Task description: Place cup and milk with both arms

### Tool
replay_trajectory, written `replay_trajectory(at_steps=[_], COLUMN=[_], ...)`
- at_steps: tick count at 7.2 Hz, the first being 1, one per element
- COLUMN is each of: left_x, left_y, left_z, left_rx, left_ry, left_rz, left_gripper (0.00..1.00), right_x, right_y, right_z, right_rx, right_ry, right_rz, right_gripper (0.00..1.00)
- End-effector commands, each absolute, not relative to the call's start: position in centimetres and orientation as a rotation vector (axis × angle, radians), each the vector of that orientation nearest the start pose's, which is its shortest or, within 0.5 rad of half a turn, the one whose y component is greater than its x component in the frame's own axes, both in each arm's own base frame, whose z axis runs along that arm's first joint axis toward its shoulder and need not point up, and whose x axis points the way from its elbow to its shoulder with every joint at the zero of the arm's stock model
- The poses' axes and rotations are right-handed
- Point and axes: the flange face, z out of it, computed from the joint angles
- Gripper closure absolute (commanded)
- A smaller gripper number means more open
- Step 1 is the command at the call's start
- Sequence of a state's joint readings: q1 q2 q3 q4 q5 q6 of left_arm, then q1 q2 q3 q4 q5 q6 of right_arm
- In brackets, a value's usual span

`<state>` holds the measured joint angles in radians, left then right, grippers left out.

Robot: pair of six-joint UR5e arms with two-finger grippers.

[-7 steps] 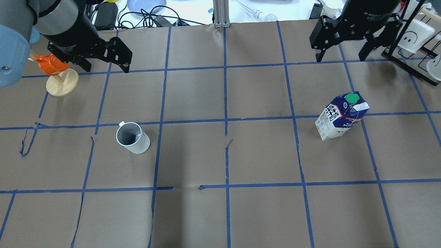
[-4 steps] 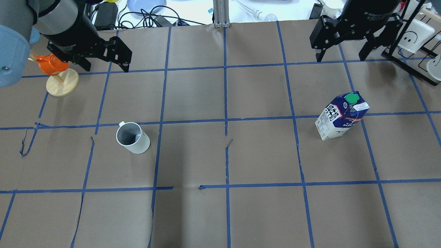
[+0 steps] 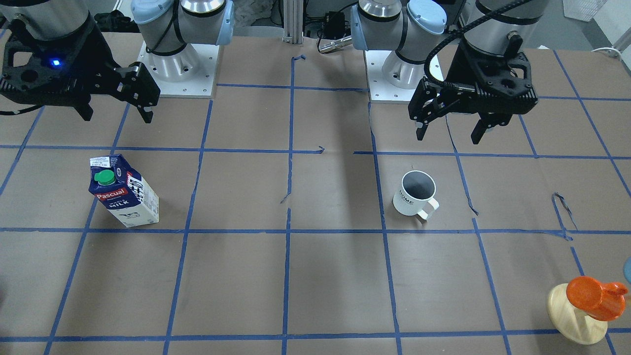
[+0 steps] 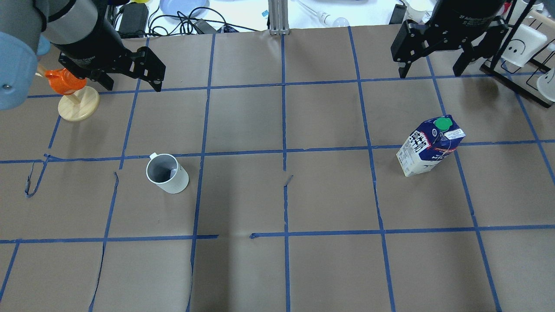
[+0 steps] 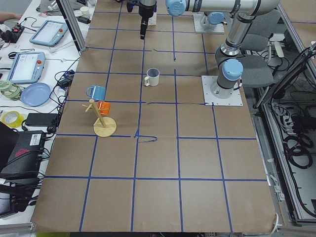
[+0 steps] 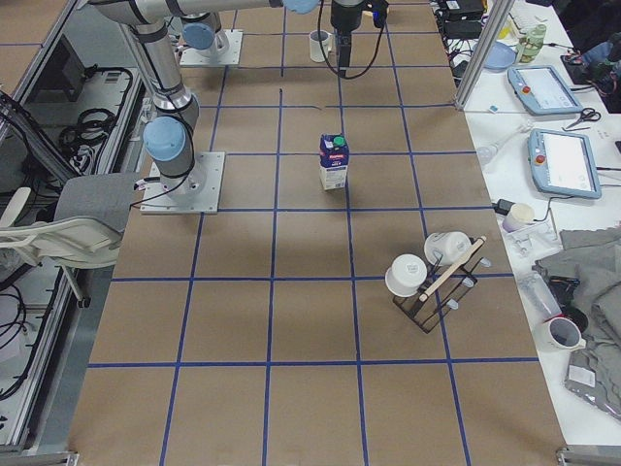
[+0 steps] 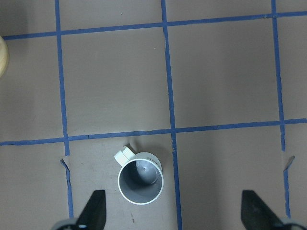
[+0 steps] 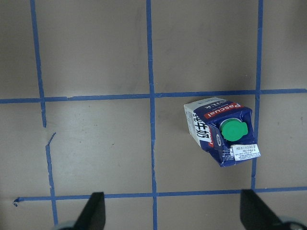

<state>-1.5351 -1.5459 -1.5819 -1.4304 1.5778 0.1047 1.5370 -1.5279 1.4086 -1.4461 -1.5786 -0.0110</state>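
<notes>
We see cup [image 4: 167, 173] upright on brown paper, handle toward far edge. Milk [image 4: 429, 145] upright, well apart from cup, on robot's right. Left gripper [image 4: 130, 84] aloft beyond cup, fingers spread, nothing between them. Right gripper [image 4: 430, 71] likewise spread and empty, far right of cup, beyond milk.

Front view gives us cup's "HOME" lettering and blue light on right gripper; overhead hides both. Overhead shows white smiley-face mug [image 4: 522, 43] far right of cup; front view does not.

Versus a second ago: cup and milk unmoved, grippers barely shifted.
</notes>
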Motion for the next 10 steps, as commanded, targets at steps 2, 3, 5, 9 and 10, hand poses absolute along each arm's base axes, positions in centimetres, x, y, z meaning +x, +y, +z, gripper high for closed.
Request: replay_trajectory(at_steps=[2, 3, 5, 9, 10], left_x=[-11.1, -11.4, -11.1, -10.6, -6.8], left_y=[-49.5, -49.3, -49.7, -49.8, -50.9], left_z=[50.5, 49.8, 49.6, 49.8, 47.6], left_rx=[0.097, 0.095, 0.09, 0.09, 0.242], left_ry=[3.112, 3.119, 3.117, 3.117, 3.111], left_rz=[-0.223, -0.21, -0.21, -0.214, -0.142], left_gripper=[0.0, 0.0, 0.0, 0.0, 0.0], right_x=[11.6, 11.5, 11.5, 11.5, 11.5], right_y=[-51.1, -51.1, -51.0, -51.0, -51.1], right_z=[53.3, 53.3, 53.4, 53.4, 53.3], right_rx=[0.034, 0.034, 0.034, 0.034, 0.034], right_ry=[3.147, 3.149, 3.149, 3.149, 3.149], right_rz=[0.01, 0.012, 0.008, 0.01, 0.012], right_gripper=[0.0, 0.0, 0.0, 0.0, 0.0])
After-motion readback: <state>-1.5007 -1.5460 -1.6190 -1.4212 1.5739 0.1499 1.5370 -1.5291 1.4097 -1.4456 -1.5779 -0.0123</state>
